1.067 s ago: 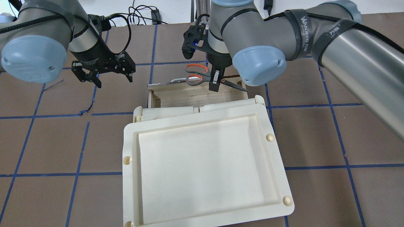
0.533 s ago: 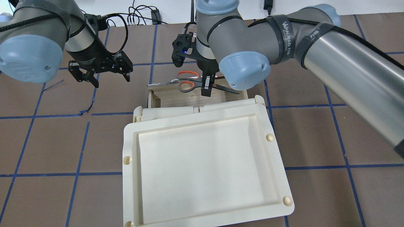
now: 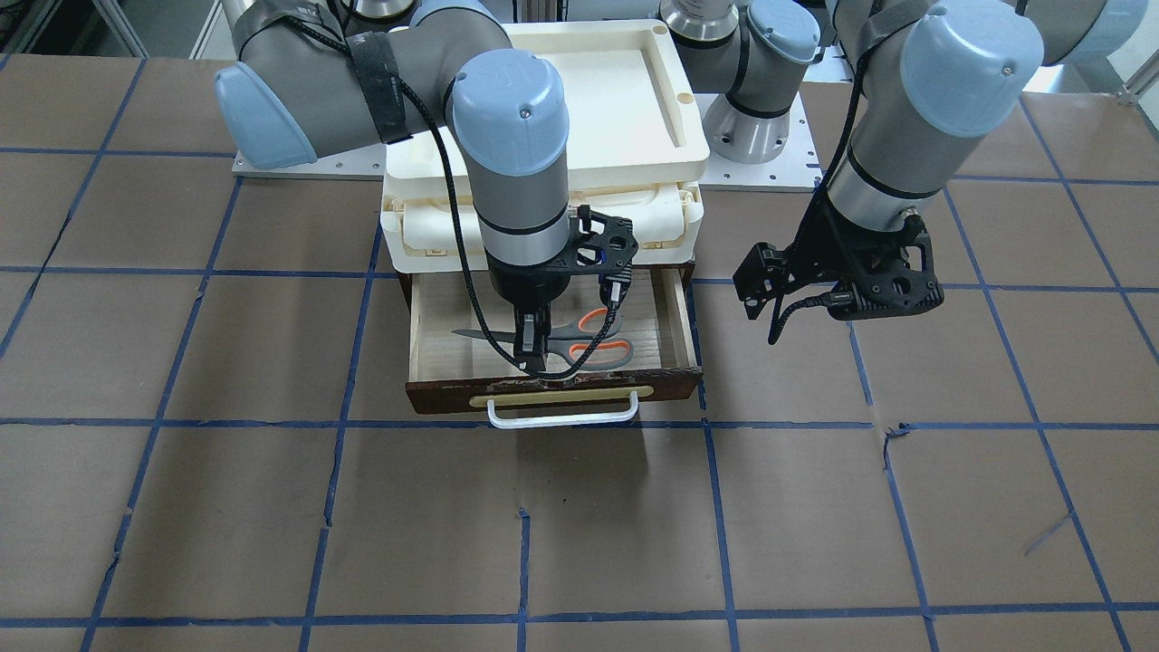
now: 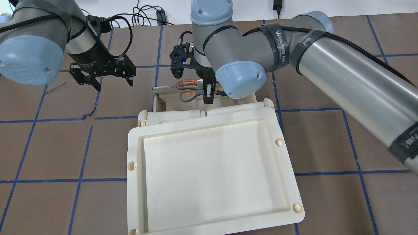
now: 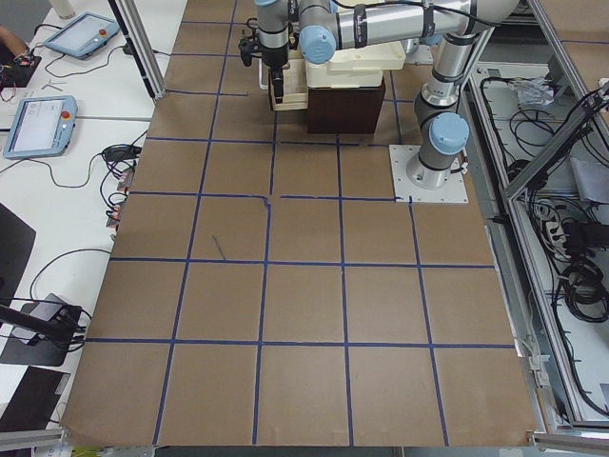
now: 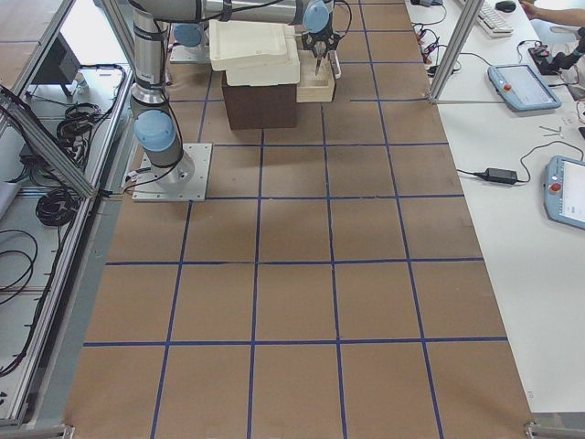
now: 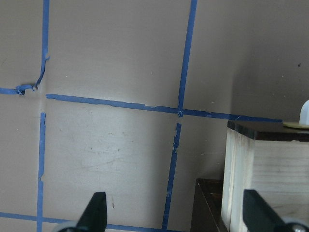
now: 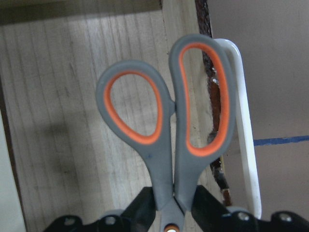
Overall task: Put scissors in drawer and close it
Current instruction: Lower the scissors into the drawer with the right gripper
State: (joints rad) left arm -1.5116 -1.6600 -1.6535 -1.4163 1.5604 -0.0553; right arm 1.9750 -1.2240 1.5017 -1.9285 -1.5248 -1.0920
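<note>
In the front-facing view my right fingers (image 3: 531,351) reach down above the open drawer (image 3: 417,337) and pinch the scissors (image 3: 593,345) near the pivot, blades lying level and pointing toward the side away from my left arm. My left fingers (image 3: 842,299) hang above the desk (image 3: 815,507) beside the drawer, but here I cannot tell whether they are spread. The overhead view settles that: they are spread wide with nothing between them, and it shows the scissors' loops close to the drawer's front, while the cream tray (image 4: 134,153) hides the rear of the drawer. The two side views show both arms only small and far off. My left wrist camera sees both finger tips well apart over bare desk, with the drawer's pale side wall (image 7: 263,164) near one tip. My right wrist camera shows what no other view does: one loop sits over the pale wood floor, the other over the dark front edge, just beside the white bar handle (image 8: 245,125).
</note>
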